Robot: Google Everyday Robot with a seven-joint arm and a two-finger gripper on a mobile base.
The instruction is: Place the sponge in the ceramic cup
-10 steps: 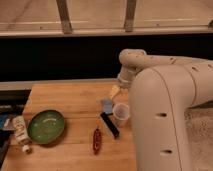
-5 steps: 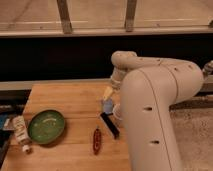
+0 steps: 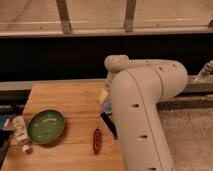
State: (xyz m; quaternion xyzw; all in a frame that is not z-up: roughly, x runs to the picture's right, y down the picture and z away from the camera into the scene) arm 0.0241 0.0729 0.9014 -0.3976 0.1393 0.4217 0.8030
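My big white arm (image 3: pixel 142 115) fills the right half of the camera view and reaches down over the right edge of the wooden table (image 3: pixel 65 100). The gripper (image 3: pixel 104 96) is mostly hidden behind the arm; only a pale yellowish bit of it peeks out at the arm's left edge, low over the table. Just below it most of the light-blue sponge (image 3: pixel 106 106) shows against the arm. The ceramic cup is hidden behind the arm.
A flat black bar (image 3: pixel 108 125) lies by the arm's left edge. A dark red object (image 3: pixel 96 140) lies near the front edge. A green plate (image 3: pixel 46 126) and a white bottle (image 3: pixel 20 131) sit at the front left. A dark wall runs behind.
The arm has swung left and closer to the camera. It now covers the cup, a small part of the sponge and part of the black bar.
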